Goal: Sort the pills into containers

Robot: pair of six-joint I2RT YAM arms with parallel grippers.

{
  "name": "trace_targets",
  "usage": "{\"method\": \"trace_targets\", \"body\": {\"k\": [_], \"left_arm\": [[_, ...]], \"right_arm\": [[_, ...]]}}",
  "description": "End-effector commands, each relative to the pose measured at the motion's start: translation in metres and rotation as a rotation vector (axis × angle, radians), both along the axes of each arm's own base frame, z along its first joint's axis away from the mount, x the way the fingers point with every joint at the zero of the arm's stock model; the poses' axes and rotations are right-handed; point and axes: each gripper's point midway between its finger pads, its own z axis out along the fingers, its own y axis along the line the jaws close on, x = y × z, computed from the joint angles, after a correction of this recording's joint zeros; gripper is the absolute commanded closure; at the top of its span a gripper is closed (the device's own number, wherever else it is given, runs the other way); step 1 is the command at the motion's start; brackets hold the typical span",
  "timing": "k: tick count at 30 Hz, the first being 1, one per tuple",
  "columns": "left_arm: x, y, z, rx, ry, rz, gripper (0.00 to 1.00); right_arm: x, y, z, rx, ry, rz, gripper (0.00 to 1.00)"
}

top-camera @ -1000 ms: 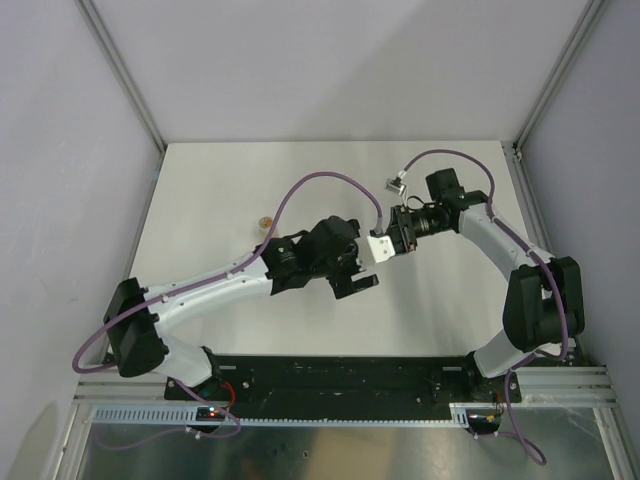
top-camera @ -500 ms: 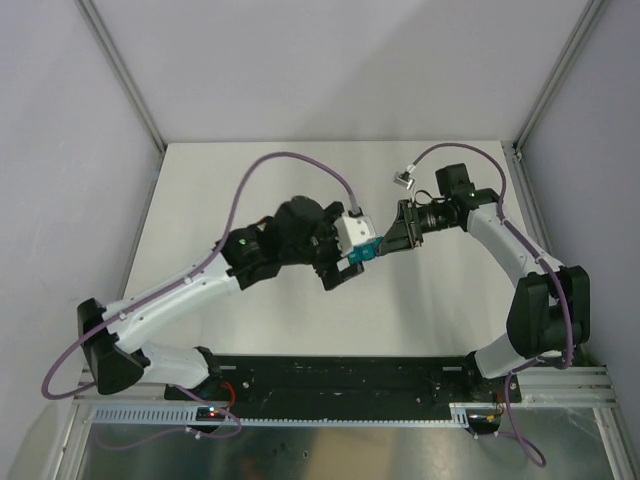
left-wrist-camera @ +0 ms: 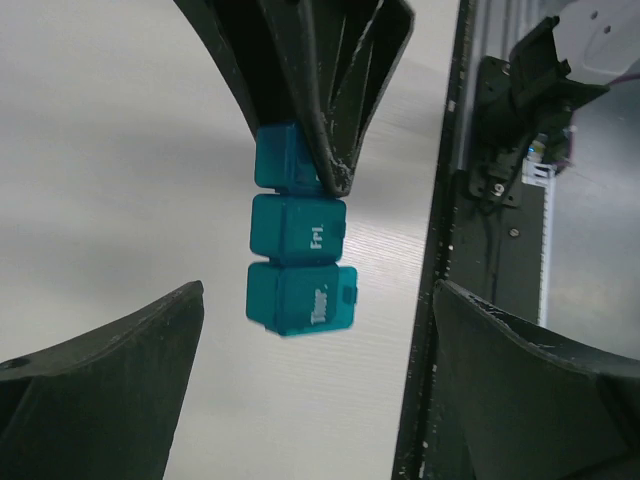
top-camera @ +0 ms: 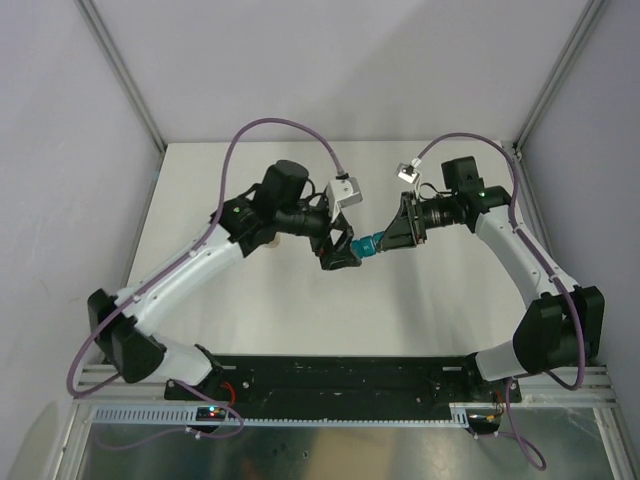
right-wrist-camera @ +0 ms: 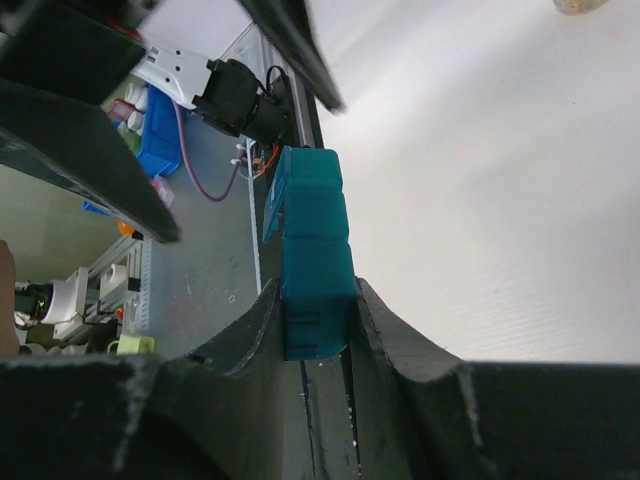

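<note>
Swung farther from bases since earlier, left tool now gaping. Right tool clenched on containers; three joined, countable only from wrist views.

We see the right gripper pinching one end of the blue-green containers. The other two boxes stick out past it. The white table is behind. A little tan thing peeks in up top.
</note>
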Motion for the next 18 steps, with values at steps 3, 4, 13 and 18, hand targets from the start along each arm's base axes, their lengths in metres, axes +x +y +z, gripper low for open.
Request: {"method": "trace_targets", "body": {"k": [3, 4, 13, 18], "left_arm": [[-0.006, -0.018, -0.008, -0.025, 0.172, -0.090, 0.07], [-0.006, -0.019, -0.011, -0.020, 0.183, -0.094, 0.10], [-0.010, -0.021, -0.029, 0.006, 0.237, -0.126, 0.41], [-0.012, -0.023, -0.033, 0.008, 0.262, -0.136, 0.64]], "right_arm": [[-0.011, 0.005, 0.026, 0.027, -0.099, 0.037, 1.00], [-0.012, 0.005, 0.026, 0.026, -0.100, 0.038, 1.00], [-0.014, 0.005, 0.027, 0.027, -0.096, 0.039, 1.00], [-0.014, 0.005, 0.027, 0.026, -0.098, 0.038, 1.00]]}}
